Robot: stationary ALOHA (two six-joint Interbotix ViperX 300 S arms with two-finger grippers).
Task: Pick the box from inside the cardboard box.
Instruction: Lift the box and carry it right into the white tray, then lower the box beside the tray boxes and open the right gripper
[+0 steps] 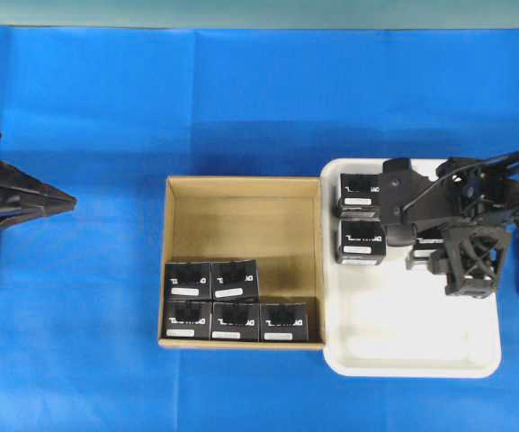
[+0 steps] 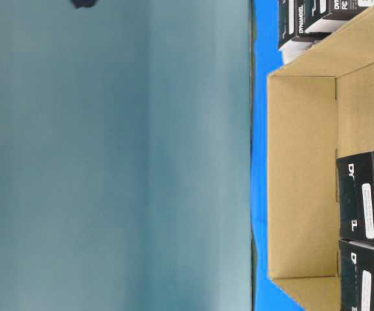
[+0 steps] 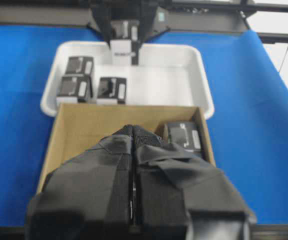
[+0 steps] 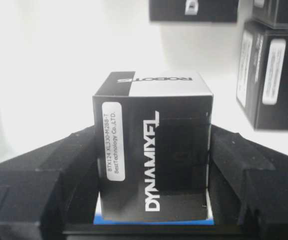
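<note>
Right wrist view: the right claw [image 4: 152,165] is clamped on a small black box [image 4: 152,150], one finger [image 4: 54,175] pressed against each side. The box carries white lettering and a white label. Overhead view: this claw hangs over the white tray [image 1: 421,346], where three more black boxes [image 1: 362,241] lie close by. Just left of the tray sits the brown cardboard box [image 1: 241,216], with five black boxes [image 1: 236,321] packed along its near wall. Left wrist view: the left claw [image 3: 133,135] is closed and empty, well apart from the tray, above the blue table cover [image 1: 70,360].
</note>
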